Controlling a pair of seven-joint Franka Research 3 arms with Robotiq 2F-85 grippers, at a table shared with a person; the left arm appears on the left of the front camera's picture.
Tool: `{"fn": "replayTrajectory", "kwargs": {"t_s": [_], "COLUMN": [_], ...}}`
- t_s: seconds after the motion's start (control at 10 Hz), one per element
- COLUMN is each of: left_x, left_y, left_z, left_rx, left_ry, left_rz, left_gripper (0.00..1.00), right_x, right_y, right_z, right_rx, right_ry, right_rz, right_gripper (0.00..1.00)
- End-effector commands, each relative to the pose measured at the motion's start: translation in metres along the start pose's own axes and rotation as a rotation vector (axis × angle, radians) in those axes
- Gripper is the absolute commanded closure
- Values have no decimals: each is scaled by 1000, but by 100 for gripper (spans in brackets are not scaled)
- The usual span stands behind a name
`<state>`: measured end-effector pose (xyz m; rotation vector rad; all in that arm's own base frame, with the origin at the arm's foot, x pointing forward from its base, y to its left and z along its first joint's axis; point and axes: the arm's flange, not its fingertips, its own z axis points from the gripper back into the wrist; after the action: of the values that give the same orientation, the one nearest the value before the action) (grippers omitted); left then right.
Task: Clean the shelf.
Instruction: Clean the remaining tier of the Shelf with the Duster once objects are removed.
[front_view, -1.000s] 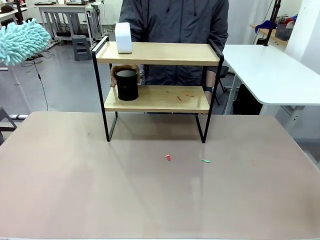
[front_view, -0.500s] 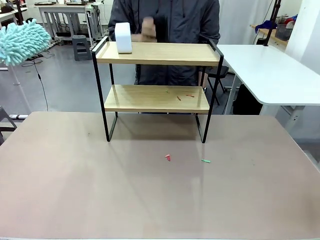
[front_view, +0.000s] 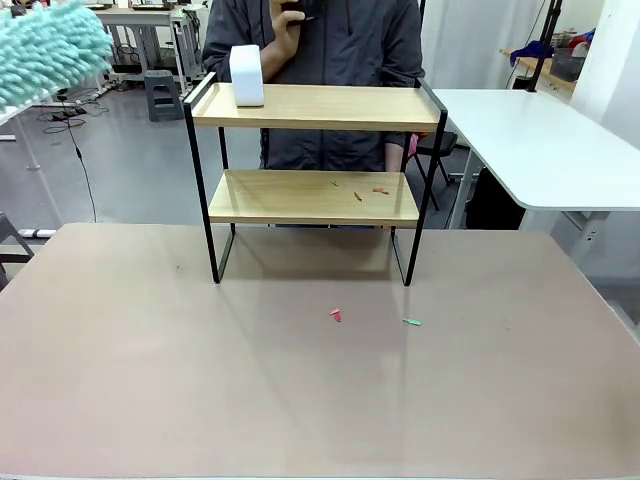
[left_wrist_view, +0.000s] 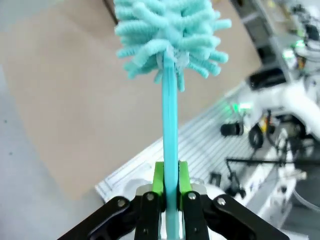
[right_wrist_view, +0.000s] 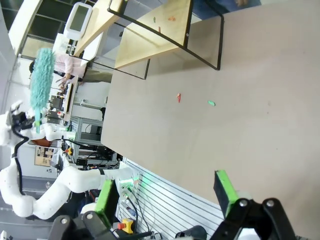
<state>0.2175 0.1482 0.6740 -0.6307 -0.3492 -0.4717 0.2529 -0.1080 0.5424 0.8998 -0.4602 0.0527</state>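
Note:
The shelf (front_view: 330, 106) stands at the table's far side, with small scraps (front_view: 357, 195) on its lower board and a white box (front_view: 247, 75) on the top board's left end. My left gripper (left_wrist_view: 170, 189) is shut on the handle of a teal fluffy duster (left_wrist_view: 170, 35). The duster's head (front_view: 50, 50) hangs high at the far left, well away from the shelf. My right gripper (right_wrist_view: 166, 196) is open with nothing in it, above the table's near edge. Its view takes in the shelf (right_wrist_view: 150, 37) and the duster (right_wrist_view: 42, 80).
A red scrap (front_view: 336, 315) and a green scrap (front_view: 411, 322) lie on the brown table (front_view: 300, 410) in front of the shelf. A person stands behind the shelf, one hand (front_view: 290, 20) raised holding a dark thing. A white table (front_view: 540, 140) stands at the right.
The person lifted the black cup off the lower board and raised it above the shelf. The duster head rose and shifted right.

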Motion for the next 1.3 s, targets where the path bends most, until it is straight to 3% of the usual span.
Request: {"fn": "replayTrajectory", "kwargs": {"t_s": [0.0, 0.1, 0.2, 0.4, 0.6, 0.9, 1.0, 1.2], "left_x": [-26, -29, -26, -16, 0, 43, 17, 17], "left_y": [-21, -35, -45, -58, -60, -41, -54, -54], "left_z": [-12, -28, -50, -98, -149, -206, -181, -181], "left_rx": [-74, -124, -169, -157, -84, 52, -37, -37], "left_ry": [50, 124, 262, 428, 477, 231, 427, 427], "left_rz": [-250, -320, -398, -426, -369, -126, -318, -318], "left_gripper": [87, 87, 100, 100, 100, 100, 100, 100], "right_x": [2, 2, 2, 2, 2, 2, 2, 2], "right_y": [1, 1, 1, 1, 1, 1, 1, 1], "right_z": [0, 0, 0, 0, 0, 0, 0, 0], "right_rx": [26, 26, 26, 26, 26, 26, 26, 26], "right_ry": [-12, -12, -12, -12, -12, -12, -12, -12], "right_rz": [23, 23, 23, 23, 23, 23, 23, 23], "right_gripper": [0, 0, 0, 0, 0, 0, 0, 0]}}
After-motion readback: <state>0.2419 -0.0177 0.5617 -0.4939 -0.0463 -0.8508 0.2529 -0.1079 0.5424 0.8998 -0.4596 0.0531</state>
